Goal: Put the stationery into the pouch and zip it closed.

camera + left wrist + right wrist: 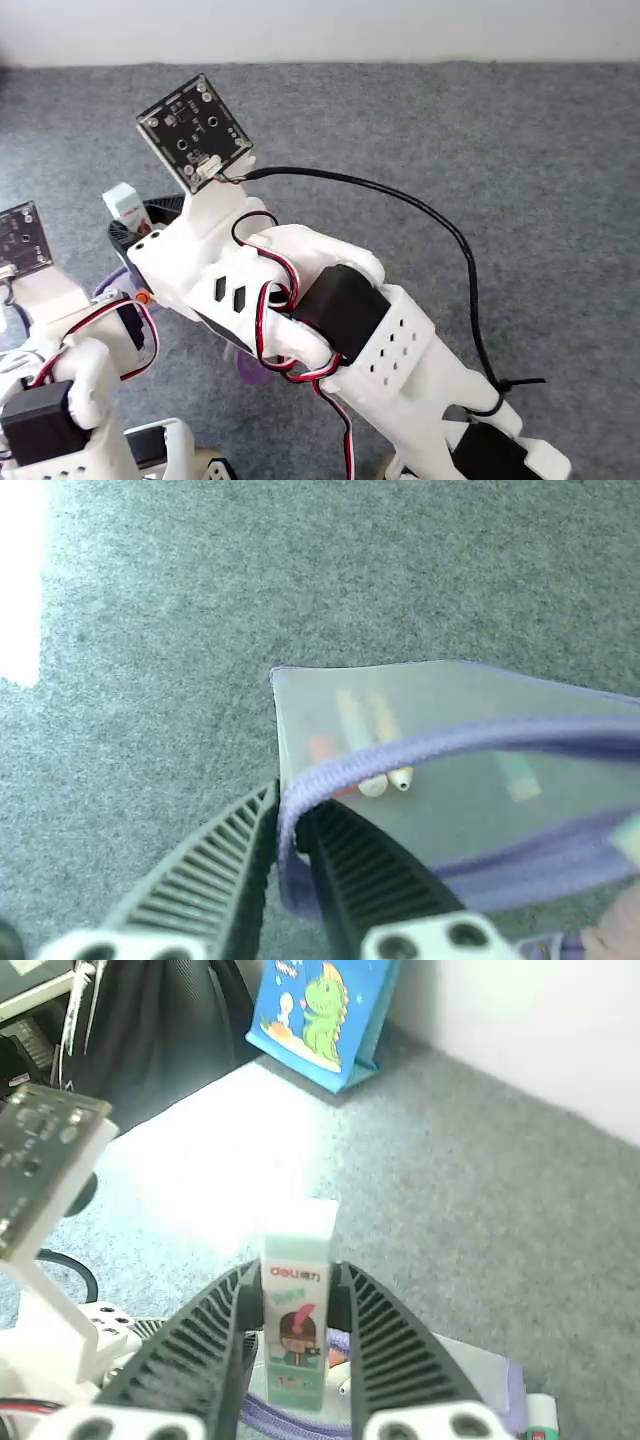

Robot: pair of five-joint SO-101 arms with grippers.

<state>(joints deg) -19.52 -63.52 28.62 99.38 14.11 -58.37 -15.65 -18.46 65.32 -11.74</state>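
Currently the right gripper [296, 1295] clamps an eraser [297, 1250] over the pouch [450, 780], whose zip edge the left gripper [288, 810] pinches. Released off-centre, it might catch the rim and fall outside.

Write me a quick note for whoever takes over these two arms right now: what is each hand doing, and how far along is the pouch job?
Left hand: shut on the purple zip edge of the pouch.
Right hand: shut on an eraser, held upright above the pouch.
Done: two pens lie inside the pouch.
Left: put the eraser in, then zip the pouch closed; its mouth looks open for now.
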